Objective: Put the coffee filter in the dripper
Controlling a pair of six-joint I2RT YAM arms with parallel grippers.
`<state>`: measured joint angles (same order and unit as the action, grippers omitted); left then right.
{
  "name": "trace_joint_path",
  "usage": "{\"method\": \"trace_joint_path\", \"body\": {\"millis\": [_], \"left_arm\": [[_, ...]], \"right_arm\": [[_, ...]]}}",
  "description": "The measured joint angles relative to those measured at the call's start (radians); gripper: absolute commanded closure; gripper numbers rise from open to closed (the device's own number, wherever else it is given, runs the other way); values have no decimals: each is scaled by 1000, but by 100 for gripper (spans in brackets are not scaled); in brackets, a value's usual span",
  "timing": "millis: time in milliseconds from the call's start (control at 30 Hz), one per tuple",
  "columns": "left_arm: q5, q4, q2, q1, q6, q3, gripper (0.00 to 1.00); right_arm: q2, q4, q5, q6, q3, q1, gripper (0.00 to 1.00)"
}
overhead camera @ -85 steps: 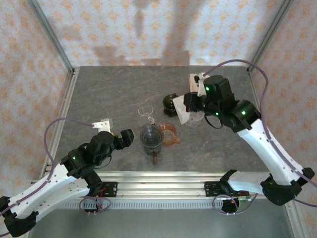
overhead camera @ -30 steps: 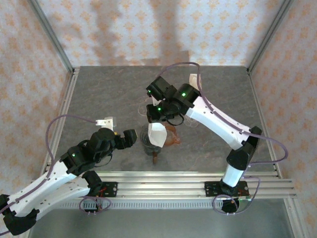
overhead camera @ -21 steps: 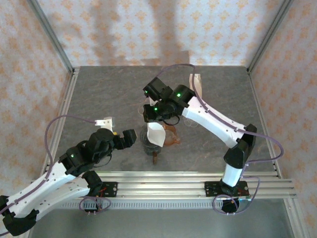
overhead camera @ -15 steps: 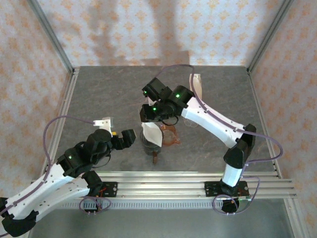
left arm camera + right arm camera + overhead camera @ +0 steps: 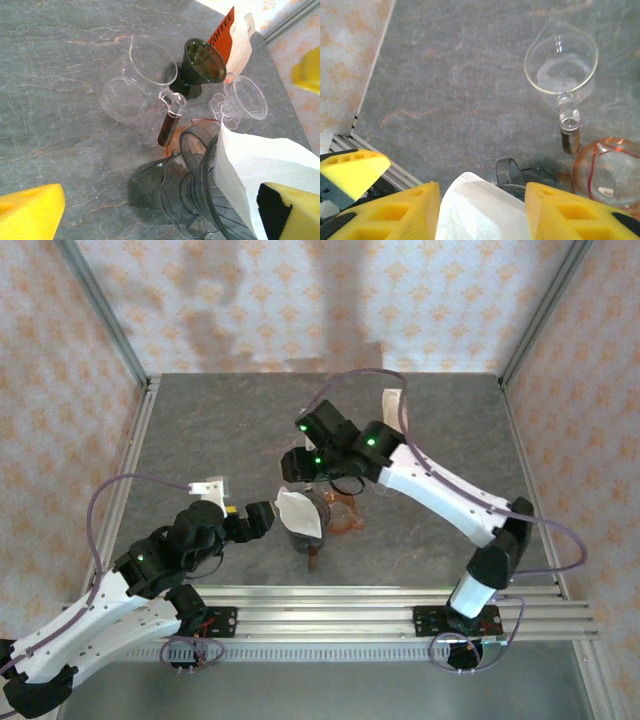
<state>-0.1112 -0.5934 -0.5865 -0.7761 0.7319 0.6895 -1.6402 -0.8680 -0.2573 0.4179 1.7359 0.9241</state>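
Left wrist view adds an orange COFFEE packet (image 5: 223, 35) beyond the dripper (image 5: 195, 200). Coffee filter (image 5: 298, 510) lies tilted on the dripper rim, just under the right gripper (image 5: 300, 465), framed by its yellow fingers (image 5: 395, 215). Jaws partway apart, gripping nothing; whether they touch the paper is unclear. Left gripper (image 5: 258, 520) is spread wide and empty, just beside the filter.

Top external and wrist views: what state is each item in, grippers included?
coffee filter: leaning in the grey dripper, ungripped
grey dripper: upright, filter in it
glass server: empty
green dripper: upright, empty
left gripper: open, empty
right gripper: open, above the filter
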Motion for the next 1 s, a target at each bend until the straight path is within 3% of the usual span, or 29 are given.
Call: {"method": "trace_joint_path", "body": {"millis": [167, 400, 700, 1000], "left_arm": [[0, 0, -1, 0, 0, 0, 0], [0, 0, -25, 0, 0, 0, 0], [0, 0, -26, 0, 0, 0, 0], [0, 0, -26, 0, 1, 0, 0]], "right_arm": [[119, 18, 6, -74, -54, 0, 56], [165, -28, 7, -153, -135, 8, 57], [155, -134, 56, -233, -114, 83, 57], [77, -168, 64, -264, -82, 95, 62]]}}
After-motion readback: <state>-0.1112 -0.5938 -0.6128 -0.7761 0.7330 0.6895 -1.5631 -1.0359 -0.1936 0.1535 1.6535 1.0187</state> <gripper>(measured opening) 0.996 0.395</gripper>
